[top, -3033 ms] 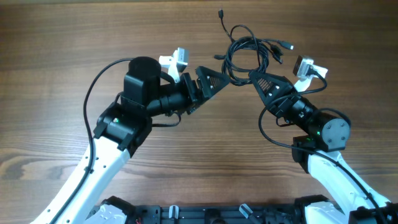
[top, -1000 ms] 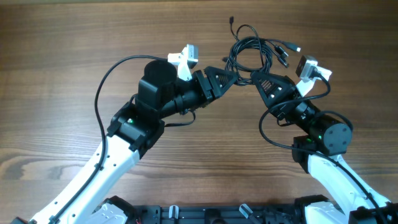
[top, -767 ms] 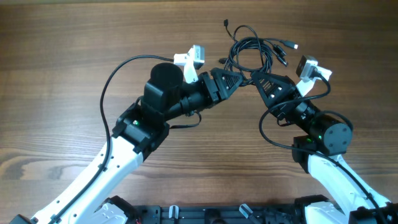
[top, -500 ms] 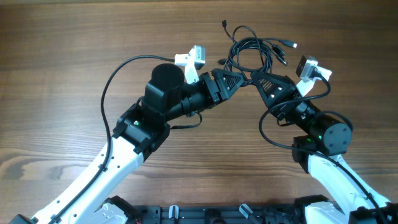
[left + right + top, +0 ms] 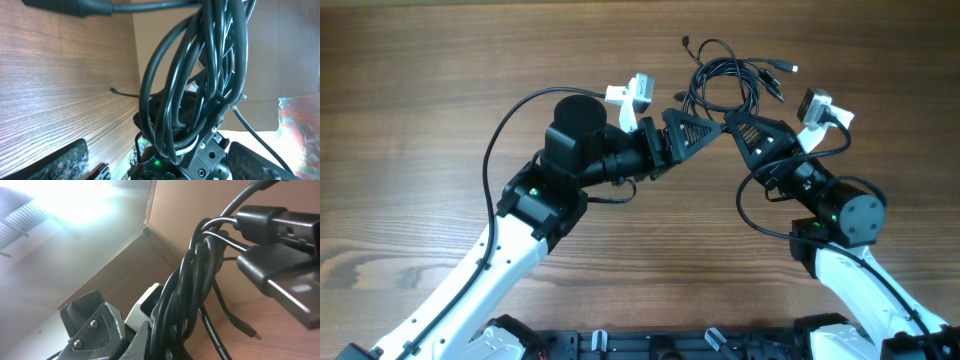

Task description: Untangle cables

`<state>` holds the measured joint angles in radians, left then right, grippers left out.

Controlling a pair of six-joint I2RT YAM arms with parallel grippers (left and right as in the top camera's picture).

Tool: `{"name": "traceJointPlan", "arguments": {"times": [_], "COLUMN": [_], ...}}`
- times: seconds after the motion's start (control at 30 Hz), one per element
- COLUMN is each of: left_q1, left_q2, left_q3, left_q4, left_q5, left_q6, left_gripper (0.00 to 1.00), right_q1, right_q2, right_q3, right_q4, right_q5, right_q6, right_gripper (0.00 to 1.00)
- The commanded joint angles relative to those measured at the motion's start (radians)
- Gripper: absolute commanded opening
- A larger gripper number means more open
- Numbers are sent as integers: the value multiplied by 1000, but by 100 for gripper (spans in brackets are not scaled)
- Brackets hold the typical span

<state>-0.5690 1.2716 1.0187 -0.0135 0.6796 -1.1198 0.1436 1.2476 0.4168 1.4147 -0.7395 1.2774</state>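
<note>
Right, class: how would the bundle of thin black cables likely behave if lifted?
Probably floppy: the thin black cables curl in loose loops. Likely to rise as one clump, since strands twist together. Probably light, being thin.

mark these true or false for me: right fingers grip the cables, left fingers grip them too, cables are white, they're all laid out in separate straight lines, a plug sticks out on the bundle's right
1. The right fingers are shut on the cables. True.
2. The left fingers are clamped on the cables. False: they stand wide apart, with the bundle hanging between them.
3. The cables are white. False: they are black.
4. The cables lie in separate straight lines. False: they are looped together in one bundle.
5. A connector plug sticks out on the bundle's right in the overhead view. True.
</note>
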Motion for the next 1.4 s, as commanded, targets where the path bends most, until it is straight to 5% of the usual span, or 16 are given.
{"name": "traceJointPlan", "arguments": {"times": [0.0,0.8,0.87,0.97,1.0,1.27,1.37], "left_q1": [4,-58,-58,-58,-58,-57,-50], "left_q2": [-3,26,26,26,26,26,23], "left_q3": [21,21,21,21,21,21,21], "left_q4": [2,-6,-6,-4,-3,3,-1], "left_q5": [-14,-211,-211,-231,-240,-285,-321], "left_q6": [16,12,12,12,11,21,145], "left_gripper": [89,71,58,9,4,4,4], "right_q1": [-1,-1,-1,-1,-1,-1,-1], "right_q2": [3,3,3,3,3,3,3], "right_q3": [23,23,23,23,23,23,23], "right_q4": [15,71,80,93,92,68,-38], "right_q5": [0,-61,-61,-62,-63,-70,-85], "right_q6": [-16,10,10,10,10,35,31], "right_gripper": [4,4,4,4,5,5,35]}}
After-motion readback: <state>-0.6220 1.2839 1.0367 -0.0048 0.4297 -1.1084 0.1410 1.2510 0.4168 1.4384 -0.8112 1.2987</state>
